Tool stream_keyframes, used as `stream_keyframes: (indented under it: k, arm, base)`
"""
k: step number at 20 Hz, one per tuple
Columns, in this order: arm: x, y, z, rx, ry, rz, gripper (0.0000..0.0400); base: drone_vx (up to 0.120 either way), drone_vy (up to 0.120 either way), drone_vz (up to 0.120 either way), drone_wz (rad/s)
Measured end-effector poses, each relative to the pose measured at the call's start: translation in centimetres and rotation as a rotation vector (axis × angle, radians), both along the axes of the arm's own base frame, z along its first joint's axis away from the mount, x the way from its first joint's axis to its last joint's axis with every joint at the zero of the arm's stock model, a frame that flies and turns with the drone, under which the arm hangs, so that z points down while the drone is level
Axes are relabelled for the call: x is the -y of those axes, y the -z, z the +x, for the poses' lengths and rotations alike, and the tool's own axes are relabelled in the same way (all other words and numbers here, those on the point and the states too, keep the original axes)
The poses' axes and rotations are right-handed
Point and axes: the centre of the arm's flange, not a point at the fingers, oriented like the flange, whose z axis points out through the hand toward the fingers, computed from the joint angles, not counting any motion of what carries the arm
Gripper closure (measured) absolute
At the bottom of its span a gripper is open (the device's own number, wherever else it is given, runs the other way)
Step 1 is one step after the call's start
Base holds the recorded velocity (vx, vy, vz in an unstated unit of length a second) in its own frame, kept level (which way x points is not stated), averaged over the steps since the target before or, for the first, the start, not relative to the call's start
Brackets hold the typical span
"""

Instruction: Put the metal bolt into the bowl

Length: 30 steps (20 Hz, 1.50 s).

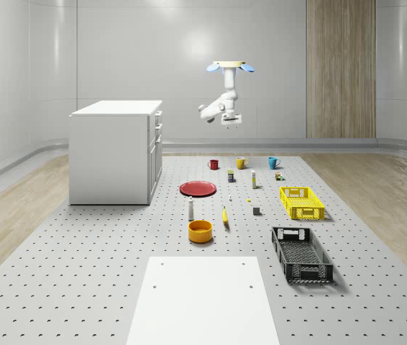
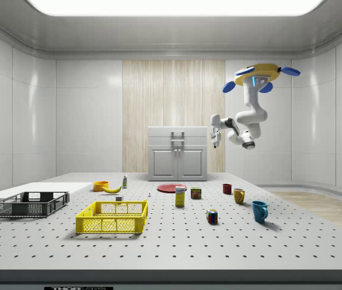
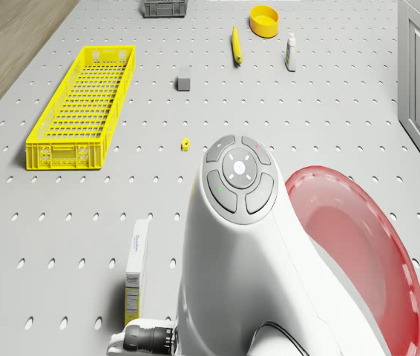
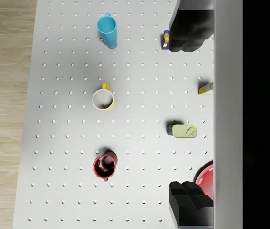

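On the whole-scene view, at about 6 o'clock from the gripper (image 1: 231, 121), I find the metal bolt (image 1: 230, 198). It is a very small grey piece on the table (image 1: 81, 287), and nothing is touching it. It stands between the red plate (image 1: 198, 188) at its 10 o'clock and the banana (image 1: 225, 215) at its 6 o'clock. In the side view the bolt (image 2: 149, 194) seems to stand upright on its head, but it is too small for me to be sure of its long axis.

The drone (image 1: 231, 67) hovers high above the far part of the table, near the row of mugs. The arm hangs under it, folded, with the gripper well above every object. In the wrist view the two fingers (image 4: 187, 28) are far apart and nothing is between them, so the gripper (image 4: 178, 114) is empty and ready.

The relation that matters for me is this: the bolt is not under the gripper. It lies toward the near side of the table and much lower. I judge that I must bring the robot forward and down before any grasp. If the bolt is really upright, a descent from straight above should suit it.

The orange bowl (image 1: 200, 231) waits at 7 o'clock from the bolt, near it, just past the white bottle (image 1: 190, 208).
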Motion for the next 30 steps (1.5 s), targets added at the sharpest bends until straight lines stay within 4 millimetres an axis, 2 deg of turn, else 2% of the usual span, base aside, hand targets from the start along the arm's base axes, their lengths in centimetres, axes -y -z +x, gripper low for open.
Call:
stream_keyframes:
  k: [9, 30]
  arm:
    - [0.62, 0.06, -0.01, -0.002, 0.001, -0.064, 0.0]
    - [0.77, 0.07, -0.01, -0.003, 0.001, -0.079, 0.0]
  base:
    - [0.12, 0.0, 0.0, 0.0]
    - [0.12, 0.0, 0.0, 0.0]
